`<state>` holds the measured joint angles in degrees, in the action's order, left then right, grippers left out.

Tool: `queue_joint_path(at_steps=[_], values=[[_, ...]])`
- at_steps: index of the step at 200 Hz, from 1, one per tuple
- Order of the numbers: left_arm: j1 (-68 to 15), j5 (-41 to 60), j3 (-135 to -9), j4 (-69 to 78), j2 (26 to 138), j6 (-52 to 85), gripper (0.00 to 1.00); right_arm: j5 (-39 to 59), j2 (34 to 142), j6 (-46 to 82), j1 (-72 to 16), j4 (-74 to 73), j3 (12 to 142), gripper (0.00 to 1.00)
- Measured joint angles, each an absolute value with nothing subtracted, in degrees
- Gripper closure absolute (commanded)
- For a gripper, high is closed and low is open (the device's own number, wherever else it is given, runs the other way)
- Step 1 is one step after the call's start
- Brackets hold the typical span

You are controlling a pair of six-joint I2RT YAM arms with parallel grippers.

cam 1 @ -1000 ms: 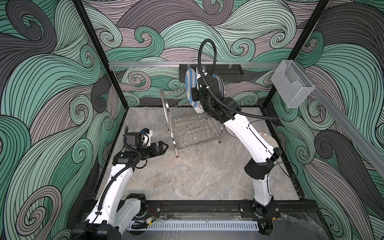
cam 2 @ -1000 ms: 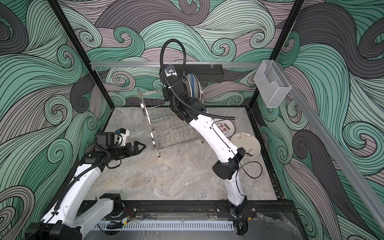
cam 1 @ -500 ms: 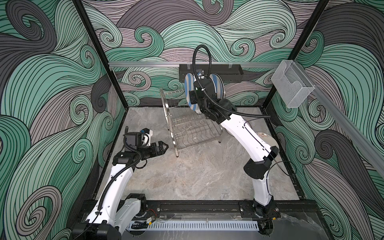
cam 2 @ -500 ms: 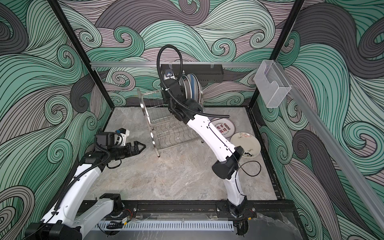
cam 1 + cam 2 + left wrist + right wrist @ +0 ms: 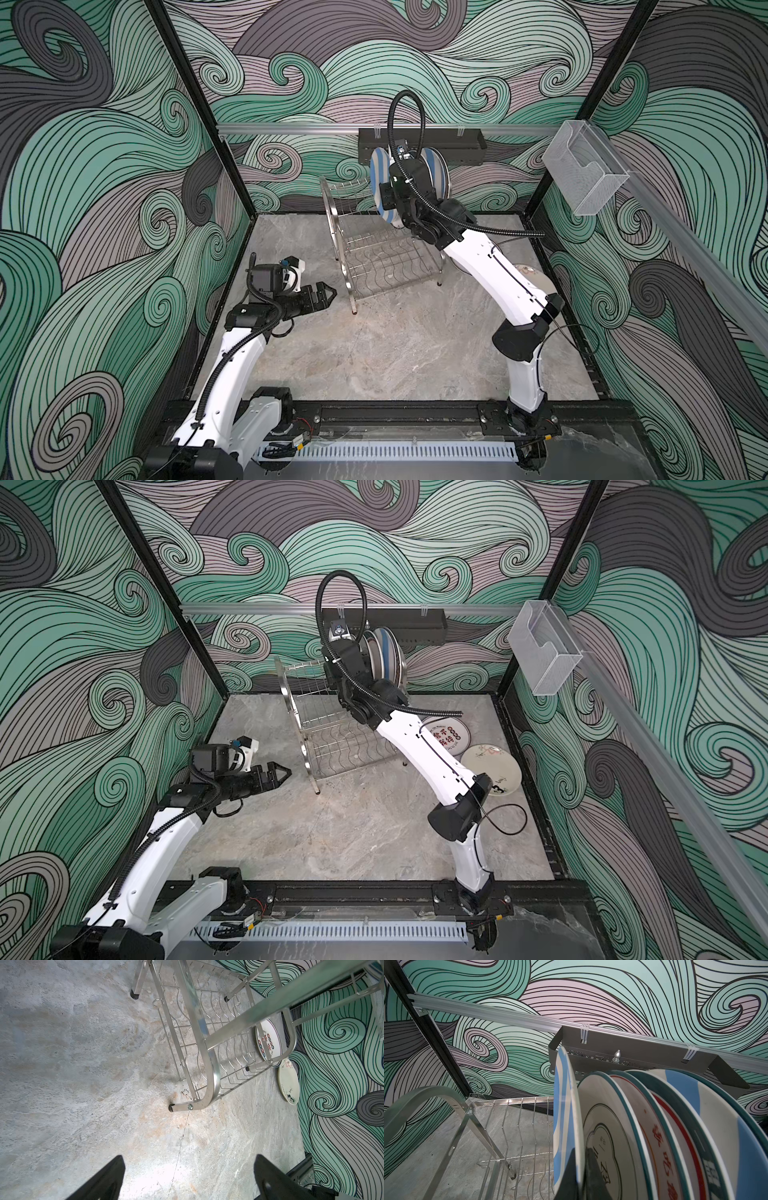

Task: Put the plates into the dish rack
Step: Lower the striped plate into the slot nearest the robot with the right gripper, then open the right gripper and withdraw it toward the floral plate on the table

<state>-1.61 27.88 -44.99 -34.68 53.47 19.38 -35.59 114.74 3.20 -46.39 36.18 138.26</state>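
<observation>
tabletop plate [image 5: 451,741] bears red characters

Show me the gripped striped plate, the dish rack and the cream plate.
striped plate [image 5: 564,1105]: right wrist view, striped face.
dish rack [image 5: 214,1072]: left wrist view, arched frame.
cream plate [image 5: 496,766]: a top view, bare middle.

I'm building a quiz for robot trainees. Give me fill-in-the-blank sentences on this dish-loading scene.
1. The plate pinched by the right gripper has blue and white ___.
2. The left gripper is ___ and empty.
3. The plate with red characters lies ___ on the table.
4. Other plates stand in the ___ tier of the dish rack.
Missing: stripes; open; flat; upper.
</observation>
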Motion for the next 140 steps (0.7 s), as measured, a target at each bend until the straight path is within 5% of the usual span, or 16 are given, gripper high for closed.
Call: queue_joint_path(at_steps=[70,140], values=[[-1.23,29.02,-44.99,-34.68,53.67,18.94,0.01,-35.05,112.49,2.24,-46.39,36.16,135.98,0.66],[-1.19,29.21,-44.99,-34.24,53.93,18.83,0.01,-30.24,111.79,0.4,-46.54,36.27,136.03,0.36]])
